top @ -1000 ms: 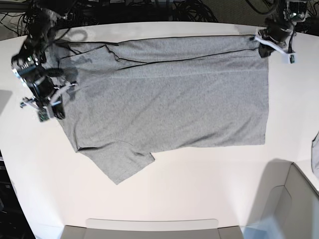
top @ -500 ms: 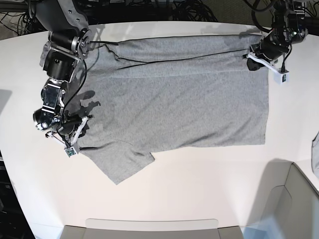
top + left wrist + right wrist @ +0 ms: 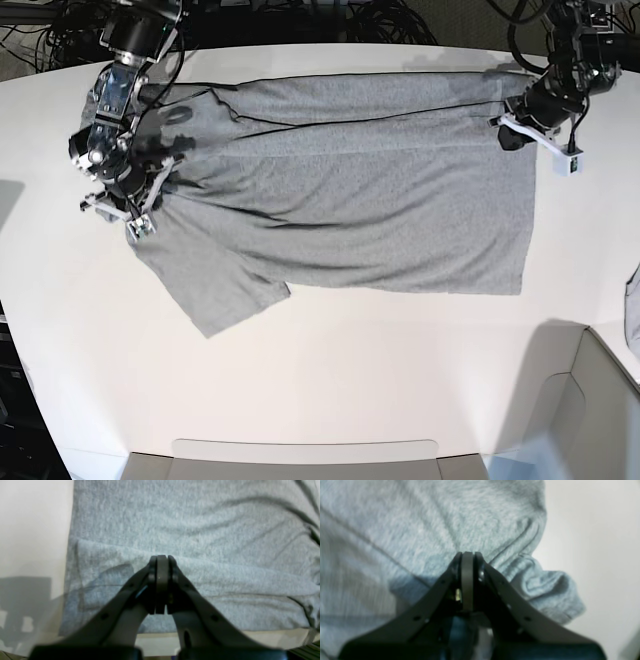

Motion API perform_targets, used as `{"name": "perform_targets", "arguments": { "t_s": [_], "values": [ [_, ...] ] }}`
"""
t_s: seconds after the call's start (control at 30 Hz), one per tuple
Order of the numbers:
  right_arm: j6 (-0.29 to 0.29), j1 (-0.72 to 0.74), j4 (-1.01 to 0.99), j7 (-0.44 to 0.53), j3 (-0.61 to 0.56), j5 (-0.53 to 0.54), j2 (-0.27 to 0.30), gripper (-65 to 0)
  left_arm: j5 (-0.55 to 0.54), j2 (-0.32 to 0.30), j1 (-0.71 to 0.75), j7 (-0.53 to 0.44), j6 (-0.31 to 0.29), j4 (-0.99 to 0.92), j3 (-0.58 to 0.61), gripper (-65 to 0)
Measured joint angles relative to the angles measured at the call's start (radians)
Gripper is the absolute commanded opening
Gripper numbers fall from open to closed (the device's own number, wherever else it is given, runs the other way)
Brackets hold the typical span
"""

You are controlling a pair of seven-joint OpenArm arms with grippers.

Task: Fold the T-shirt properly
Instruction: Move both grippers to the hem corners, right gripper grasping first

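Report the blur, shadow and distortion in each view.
Right wrist: T-shirt soft, streaked at left; pincer fairly sharp. Left wrist: cloth mildly blurred, a dark shadow on the table at left. Base: sharp, table edges bowed by the wide lens, arm shadows on the shirt.

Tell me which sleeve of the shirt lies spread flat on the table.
The sleeve on the T-shirt's near edge, splayed toward the table's front; the far one is folded over.
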Motion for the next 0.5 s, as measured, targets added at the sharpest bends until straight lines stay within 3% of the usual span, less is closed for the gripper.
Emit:
{"name": "perform_targets", "arguments": {
  "t_s": [0.13, 0.2, 0.37, 0.5],
  "values": [
    [0.011, -0.038, 0.126, -0.163, 0.059, 0.045, -0.04, -61.7, 0.0, 0.0, -0.026, 0.0, 0.0, 0.0, 0.0, -65.0],
    [0.012, -0.011, 0.18, -0.234, 0.079, 0.035, -0.044, -58.5, 0.0, -0.003, -0.026, 0.0, 0.0, 0.0, 0.0, -65.0],
    [0.011, 0.156, 0.289, -0.253, 0.069, 0.06, -0.024, -40.5, 0.0, 0.0, -0.02, 0.004, -0.003, -0.001, 0.0, -65.0],
    [0.012, 0.267, 0.137, -0.284, 0.004, 0.047, 0.052, -37.1, 0.0, -0.006, -0.031, 0.003, -0.003, -0.001, 0.0, -65.0]
  ]
}}
